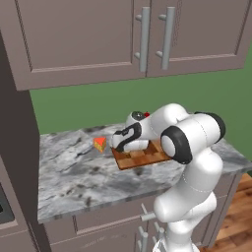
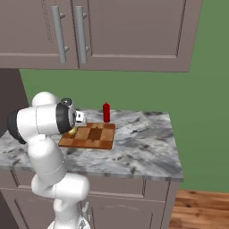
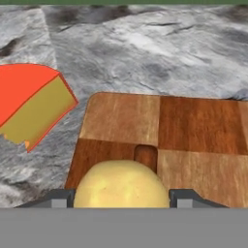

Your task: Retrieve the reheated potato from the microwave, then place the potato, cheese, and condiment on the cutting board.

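Observation:
The pale-yellow potato rests low on the left end of the checkered wooden cutting board. My gripper is down over it, a finger tip against each of its sides. From the right, the potato peeks out under the gripper at the cutting board's left edge. The orange cheese wedge lies on the counter just left of the board, also seen as the cheese. The red condiment bottle stands upright behind the board.
The grey marble counter runs right of the board to a free edge. Wall cabinets with long handles hang overhead. At the left, a tall dark cabinet column holds a dark inset panel, too little of it to identify.

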Controlling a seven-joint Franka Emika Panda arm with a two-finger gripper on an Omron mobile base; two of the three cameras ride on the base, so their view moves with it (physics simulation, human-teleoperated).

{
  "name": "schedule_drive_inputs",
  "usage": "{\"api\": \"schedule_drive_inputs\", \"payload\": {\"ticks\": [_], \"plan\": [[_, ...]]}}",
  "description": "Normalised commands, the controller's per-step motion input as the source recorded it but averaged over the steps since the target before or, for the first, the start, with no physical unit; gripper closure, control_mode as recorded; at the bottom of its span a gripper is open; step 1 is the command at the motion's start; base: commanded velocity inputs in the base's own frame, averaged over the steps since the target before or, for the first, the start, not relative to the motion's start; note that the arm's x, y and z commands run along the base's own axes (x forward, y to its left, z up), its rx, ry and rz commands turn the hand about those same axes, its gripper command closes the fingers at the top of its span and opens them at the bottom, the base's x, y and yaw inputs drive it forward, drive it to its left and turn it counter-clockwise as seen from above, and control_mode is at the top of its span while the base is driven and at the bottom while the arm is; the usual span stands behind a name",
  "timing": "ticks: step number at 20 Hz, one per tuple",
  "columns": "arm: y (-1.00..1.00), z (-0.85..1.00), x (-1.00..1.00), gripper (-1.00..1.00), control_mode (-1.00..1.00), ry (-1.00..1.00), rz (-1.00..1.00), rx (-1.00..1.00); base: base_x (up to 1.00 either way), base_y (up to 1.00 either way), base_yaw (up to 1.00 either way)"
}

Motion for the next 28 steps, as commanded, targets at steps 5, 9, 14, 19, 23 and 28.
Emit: {"api": "schedule_drive_inputs", "payload": {"ticks": [5,9,14,19,23,28], "plan": [[-0.07,-0.20,-0.15,-1.00,-1.00,-0.02,-0.05,0.00,0.00,0.00,0.00],[-0.07,0.00,-0.15,-1.00,-1.00,-0.02,-0.04,0.02,0.00,0.00,0.00],[-0.02,0.20,-0.09,-1.00,-1.00,-0.08,0.00,0.09,0.00,0.00,0.00],[-0.12,0.28,-0.02,-1.00,-1.00,-0.09,0.00,0.13,0.00,0.00,0.00],[-0.24,0.25,-0.06,-1.00,-1.00,-0.10,0.00,0.08,0.00,0.00,0.00],[-0.24,0.22,-0.09,-1.00,-1.00,-0.12,0.00,0.02,0.00,0.00,0.00]]}}
